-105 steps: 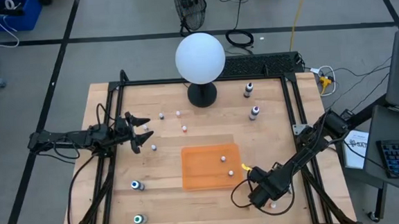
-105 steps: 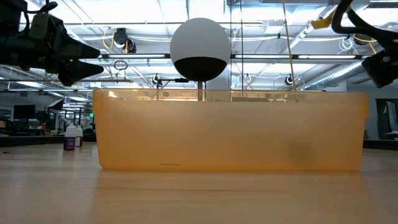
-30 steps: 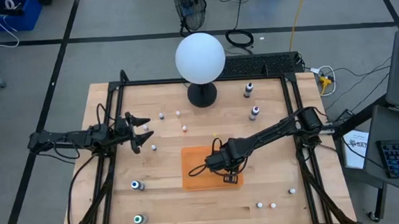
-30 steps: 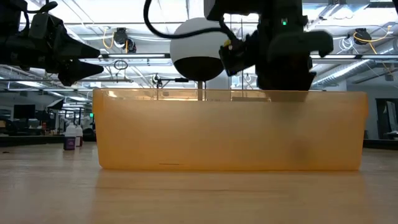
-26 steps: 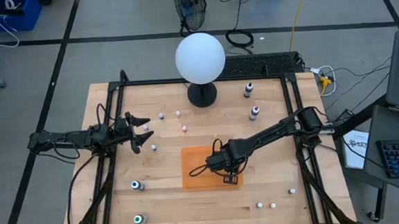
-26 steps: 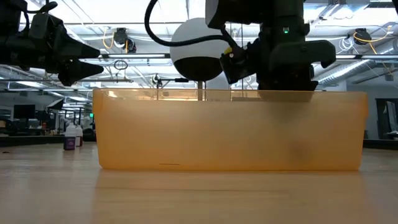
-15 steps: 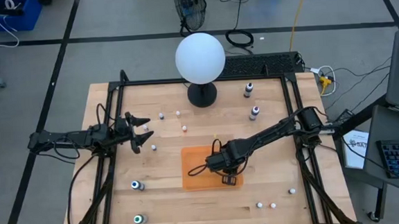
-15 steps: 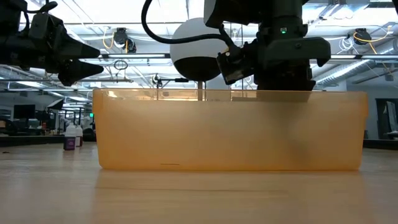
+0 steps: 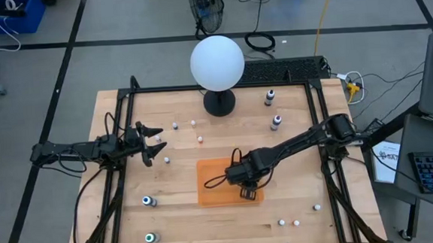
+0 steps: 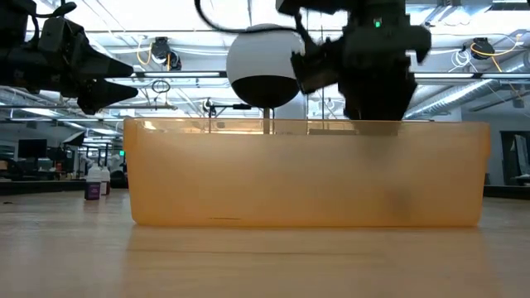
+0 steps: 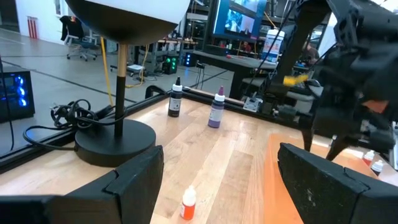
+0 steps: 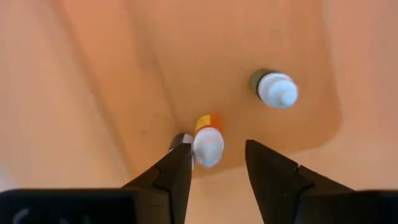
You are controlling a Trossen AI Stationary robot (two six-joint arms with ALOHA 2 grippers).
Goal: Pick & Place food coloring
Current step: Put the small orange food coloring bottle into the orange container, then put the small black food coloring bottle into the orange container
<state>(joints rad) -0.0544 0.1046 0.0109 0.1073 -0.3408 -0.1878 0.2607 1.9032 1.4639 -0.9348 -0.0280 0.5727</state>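
The food coloring is several tiny white-capped bottles [image 9: 200, 139] scattered upright on the wooden table, for example near the lamp and at the near right [image 9: 281, 223]. Two stand on the floor of the orange tray [image 9: 219, 183]: an orange one [image 12: 208, 144] and a dark green one [image 12: 277, 89]. My right gripper [image 12: 217, 171] hangs open over the tray's near right corner, pointing down, with the orange bottle just past its fingertips; touch does not show. A grey tip [image 12: 182, 140] peeks beside one finger. My left gripper [image 9: 154, 144] waits open above the table's left part.
The big white globe lamp [image 9: 217, 63] stands on its black base at the far middle. Purple [image 11: 216, 107] and dark [image 11: 175, 99] bottles stand far right, teal-topped ones [image 9: 148, 202] near left. In the low view the tray's translucent wall [image 10: 306, 174] hides its contents.
My right gripper has risen a little above the orange tray, moving in from the right to over its near right corner. The left arm and the bottles on the table have kept still.
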